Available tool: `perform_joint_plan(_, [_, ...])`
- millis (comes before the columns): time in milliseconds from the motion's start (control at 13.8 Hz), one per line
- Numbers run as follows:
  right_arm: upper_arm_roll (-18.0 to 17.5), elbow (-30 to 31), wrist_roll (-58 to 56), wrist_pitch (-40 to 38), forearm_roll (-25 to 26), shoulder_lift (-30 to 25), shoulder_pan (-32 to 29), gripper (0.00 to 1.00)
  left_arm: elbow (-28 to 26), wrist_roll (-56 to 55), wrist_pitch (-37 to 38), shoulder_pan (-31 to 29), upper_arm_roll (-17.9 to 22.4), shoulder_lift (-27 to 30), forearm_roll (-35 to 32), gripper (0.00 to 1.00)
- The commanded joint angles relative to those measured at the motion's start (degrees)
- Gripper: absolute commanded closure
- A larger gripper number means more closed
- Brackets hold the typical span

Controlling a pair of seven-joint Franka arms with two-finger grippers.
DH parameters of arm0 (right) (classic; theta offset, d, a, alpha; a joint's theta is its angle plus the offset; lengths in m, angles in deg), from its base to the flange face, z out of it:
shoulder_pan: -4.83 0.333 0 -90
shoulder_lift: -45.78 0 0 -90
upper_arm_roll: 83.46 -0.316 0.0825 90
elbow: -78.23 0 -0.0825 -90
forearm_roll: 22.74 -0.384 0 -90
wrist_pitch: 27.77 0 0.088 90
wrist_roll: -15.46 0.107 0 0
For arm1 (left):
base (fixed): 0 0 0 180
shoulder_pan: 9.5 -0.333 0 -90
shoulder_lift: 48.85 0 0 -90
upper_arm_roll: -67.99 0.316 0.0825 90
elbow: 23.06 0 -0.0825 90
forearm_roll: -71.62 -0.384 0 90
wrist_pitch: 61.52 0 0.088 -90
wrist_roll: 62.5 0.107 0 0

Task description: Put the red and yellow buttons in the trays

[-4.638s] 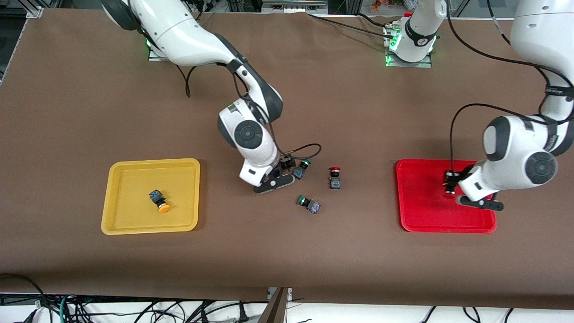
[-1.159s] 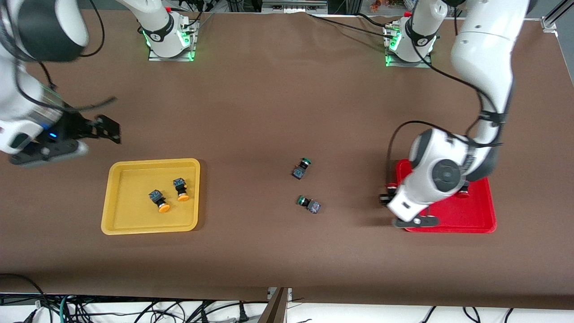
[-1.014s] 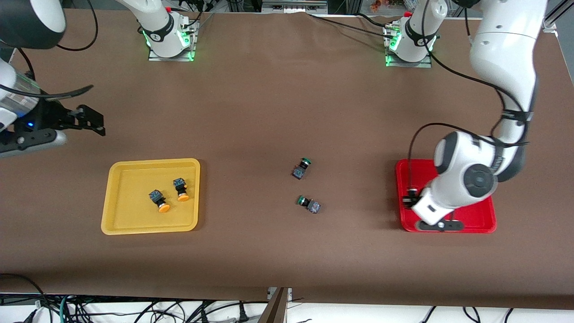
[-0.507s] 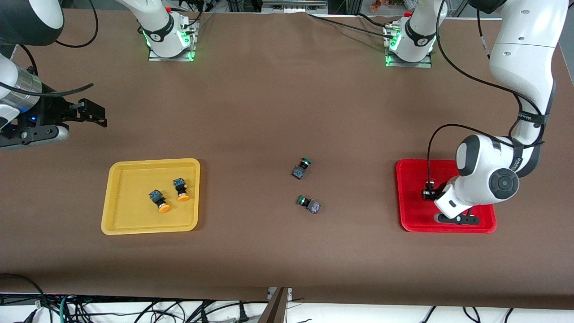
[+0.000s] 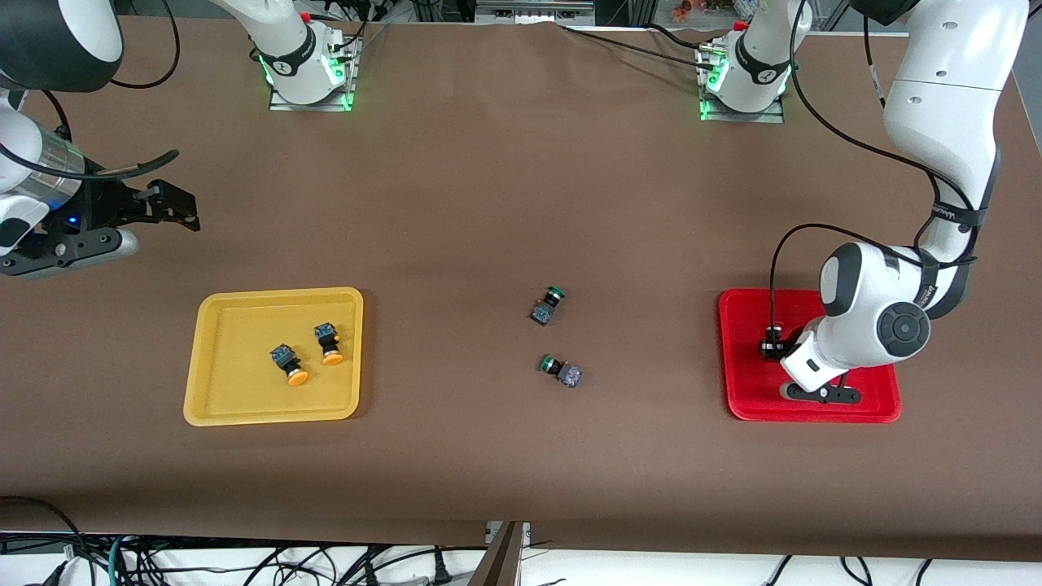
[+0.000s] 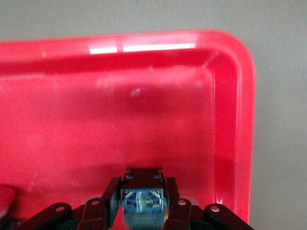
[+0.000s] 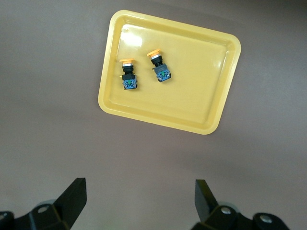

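The red tray [image 5: 749,395] lies at the left arm's end of the table. My left gripper [image 5: 770,347] hangs low over it, opening around a button's dark blocky body [image 6: 142,197]; that button's cap is hidden. A red cap [image 6: 4,197] of another button shows in the tray [image 6: 144,96] beside the gripper; in the front view my arm hides it. The yellow tray [image 5: 236,395] holds two yellow buttons [image 5: 287,364] [image 5: 327,342], also seen in the right wrist view [image 7: 128,76] [image 7: 159,67]. My right gripper [image 5: 175,207] is open and empty, up over bare table.
Two green-capped buttons [image 5: 547,305] [image 5: 562,370] lie on their sides on the brown table between the trays. The yellow tray [image 7: 201,110] shows whole in the right wrist view. Both arm bases stand along the table's edge farthest from the front camera.
My left gripper has carried the button from the red tray's edge to over its inside and is still moving. My right gripper, earlier by the green buttons, has drawn back and barely moves.
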Motion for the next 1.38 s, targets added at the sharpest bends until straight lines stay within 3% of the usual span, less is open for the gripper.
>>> perform_joint_plan(0, [0.18,0.42,-2.08,0.51,-2.23,-0.33,-0.12,0.0,-0.69,0.1,-0.31,-0.79,-0.85,3.32,-0.39,0.0])
perform_joint_plan(217, [0.27,0.33,-4.11,0.51,-2.42,-0.33,-0.47,0.0,-0.95,0.1,6.36,1.31,-0.59,14.1,2.06,0.0])
perform_joint_plan(435, [0.01,-0.37,-1.05,-0.11,-1.89,0.02,0.23,0.0,-0.69,0.18,17.08,4.3,3.88,25.1,2.59,0.0])
perform_joint_plan(652, [-0.17,-0.37,1.5,-0.28,-0.06,0.02,0.41,0.0,-0.25,0.01,27.7,4.48,6.61,32.14,10.13,0.0])
perform_joint_plan(942, [-0.34,-0.55,1.95,-0.29,1.97,-0.15,0.41,0.0,1.95,-3.93,38.61,5.09,7.85,36.02,10.6,0.0])
perform_joint_plan(1304, [-0.08,-2.82,0.99,-0.29,2.07,0.02,-0.11,0.0,4.58,-4.56,39.96,4.48,7.76,34.27,10.24,0.0])
